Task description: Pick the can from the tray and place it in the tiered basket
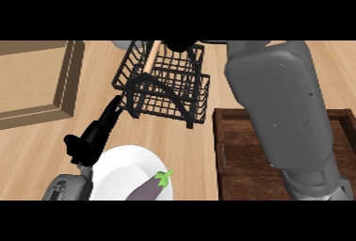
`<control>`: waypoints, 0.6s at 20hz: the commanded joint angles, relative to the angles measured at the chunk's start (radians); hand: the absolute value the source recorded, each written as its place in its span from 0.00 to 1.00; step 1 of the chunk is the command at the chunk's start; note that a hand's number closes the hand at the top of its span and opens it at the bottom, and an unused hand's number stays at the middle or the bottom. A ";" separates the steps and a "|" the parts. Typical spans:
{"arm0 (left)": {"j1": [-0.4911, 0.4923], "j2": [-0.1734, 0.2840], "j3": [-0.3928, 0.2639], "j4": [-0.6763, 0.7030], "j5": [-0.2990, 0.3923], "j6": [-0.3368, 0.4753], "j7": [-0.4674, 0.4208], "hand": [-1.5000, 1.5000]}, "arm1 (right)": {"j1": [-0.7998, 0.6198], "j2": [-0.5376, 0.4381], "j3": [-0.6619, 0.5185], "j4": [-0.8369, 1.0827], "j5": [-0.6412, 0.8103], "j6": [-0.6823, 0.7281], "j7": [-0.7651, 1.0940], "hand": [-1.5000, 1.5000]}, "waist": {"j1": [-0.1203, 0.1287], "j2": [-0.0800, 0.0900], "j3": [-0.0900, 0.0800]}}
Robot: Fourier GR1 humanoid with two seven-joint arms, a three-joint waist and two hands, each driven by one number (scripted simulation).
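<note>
Right hand (pixel 182 44) (seemingly) over tiered basket (pixel 164 84)

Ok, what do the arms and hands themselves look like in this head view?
Both forearms are grey. The right forearm is a bulky, smooth shell with an inset oval panel and a ribbed lighter section at the bottom. The left hand is black with slender fingers. The right hand is black too, mostly hidden. No cables show, but the left forearm has a dark patterned patch.

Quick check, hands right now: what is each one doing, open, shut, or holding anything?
Left hand: open, fingers straight, holding nothing, beside the white plate.
Right hand: above the tiered basket; fingers and any can cannot be told.
</note>
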 commanded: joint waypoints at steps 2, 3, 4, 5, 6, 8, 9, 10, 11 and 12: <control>-0.012 -0.015 -0.009 -0.003 -0.007 0.001 0.001 0.50 | -0.157 0.035 -0.015 0.290 -0.005 -0.097 -0.067 1.00 | 0.008 0.004 -0.001; -0.012 -0.006 0.000 0.070 -0.020 -0.007 -0.049 0.50 | -0.123 0.035 0.005 0.302 -0.025 -0.141 -0.077 1.00 | 0.001 0.004 -0.001; -0.029 -0.011 -0.003 -0.014 -0.003 0.005 0.054 0.50 | -0.130 0.035 0.038 0.353 -0.028 -0.193 -0.105 1.00 | 0.010 0.003 0.000; -0.029 0.010 0.004 -0.015 -0.008 -0.006 0.043 0.50 | -0.173 0.035 -0.002 0.397 -0.041 -0.185 -0.125 1.00 | 0.008 0.003 0.000; -0.011 -0.002 0.007 -0.009 -0.002 -0.006 0.005 0.50 | -0.146 0.036 0.058 0.416 -0.050 -0.226 -0.150 1.00 | 0.008 0.002 -0.001; -0.023 -0.010 -0.003 0.007 -0.014 -0.004 0.001 0.50 | -0.232 0.036 0.081 0.506 -0.095 -0.278 -0.107 1.00 | 0.016 0.003 -0.001; 0.040 -0.001 -0.017 -0.029 -0.016 -0.018 -0.016 0.50 | -0.180 0.036 0.095 0.536 -0.096 -0.310 -0.168 1.00 | 0.022 0.003 -0.001; -0.030 -0.027 -0.011 -0.004 -0.014 0.007 0.028 0.50 | -0.218 0.036 0.110 0.557 -0.136 -0.323 -0.165 1.00 | 0.017 0.004 -0.001; -0.026 -0.013 -0.001 -0.016 -0.010 0.001 0.027 0.50 | -0.227 0.036 0.074 0.607 -0.131 -0.331 -0.237 1.00 | 0.021 0.006 -0.001; 0.003 -0.009 -0.017 -0.054 -0.011 -0.012 0.034 0.50 | -0.197 0.036 0.123 0.588 -0.189 -0.382 -0.221 1.00 | 0.027 0.004 -0.001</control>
